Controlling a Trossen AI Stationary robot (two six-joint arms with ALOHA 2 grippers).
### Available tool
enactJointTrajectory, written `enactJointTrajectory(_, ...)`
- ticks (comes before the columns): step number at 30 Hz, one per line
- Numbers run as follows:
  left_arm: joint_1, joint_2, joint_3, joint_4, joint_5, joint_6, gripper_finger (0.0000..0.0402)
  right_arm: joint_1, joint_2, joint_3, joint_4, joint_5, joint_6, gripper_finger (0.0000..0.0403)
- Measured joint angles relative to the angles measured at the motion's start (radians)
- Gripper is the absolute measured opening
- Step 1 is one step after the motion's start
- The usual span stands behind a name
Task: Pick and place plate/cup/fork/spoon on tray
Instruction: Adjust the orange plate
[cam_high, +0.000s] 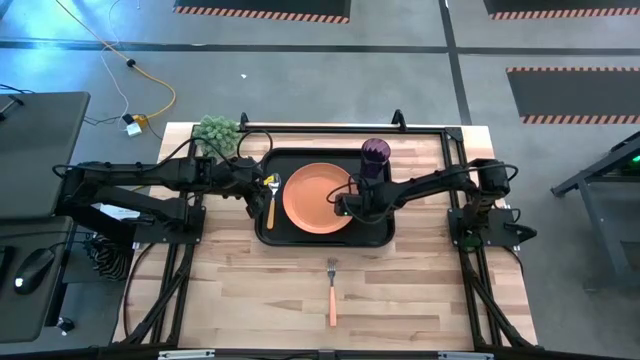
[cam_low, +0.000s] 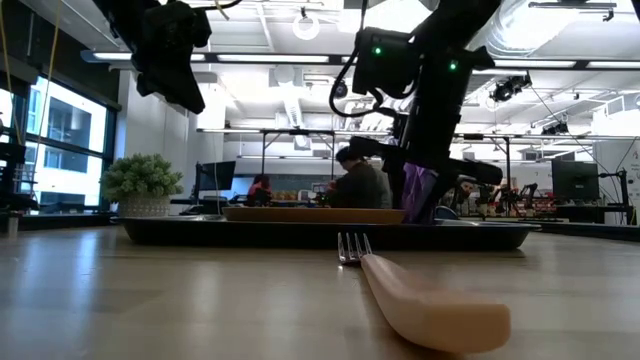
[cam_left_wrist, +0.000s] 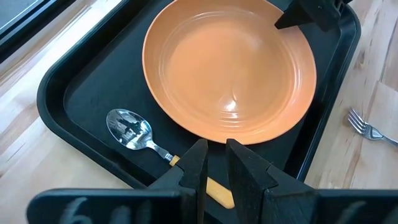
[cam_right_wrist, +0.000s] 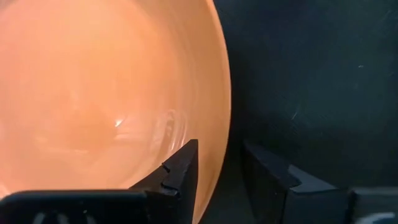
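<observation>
The tray (cam_high: 268, 232) sits at the centre of the counter (cam_high: 230, 300) in the high view. The plate (cam_high: 312, 197) lies flat in the tray's middle. The spoon (cam_high: 271, 198) lies in the tray along its left edge, bowl toward the top of the frame, just beside the plate without touching it. The cup (cam_high: 375, 154) stands upright at the tray's upper right corner. The fork (cam_high: 332, 290) lies on the bare counter below the tray, well apart from it, tines pointing toward the tray.

The right end effector (cam_high: 343, 203) is low at the plate's right rim. In the right wrist view its fingers (cam_right_wrist: 180, 168) straddle that rim, one over the plate and one over the tray floor, with a visible gap each side; it is not clenched on the plate.

The left end effector (cam_high: 262, 183) hangs above the spoon's handle at the tray's left edge. Its fingers (cam_left_wrist: 194, 165) stand narrowly parted and hold nothing.

A potted plant (cam_high: 216, 131) stands at the counter's upper left corner. In the low view, people sit at desks in the room behind.
</observation>
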Motion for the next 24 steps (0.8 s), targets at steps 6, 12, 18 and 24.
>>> enactJointTrajectory(6, 0.000, 0.000, 0.000, -0.004, 0.007, 0.000, 0.0051, 0.000, 0.000, 0.000, 0.002, 0.002, -0.023, 0.0062)
enactJointTrajectory(12, 0.000, 0.000, 0.000, -0.012, 0.007, 0.000, 0.0051, -0.001, 0.000, 0.000, 0.007, 0.011, -0.026, 0.0008)
enactJointTrajectory(18, 0.000, 0.000, 0.000, -0.012, 0.007, 0.000, 0.0051, 0.000, -0.001, 0.001, 0.003, 0.014, -0.023, 0.0006)
enactJointTrajectory(24, 0.000, 0.000, 0.000, -0.013, 0.007, 0.000, 0.0051, 0.000, -0.001, 0.001, -0.020, 0.021, -0.016, 0.0002)
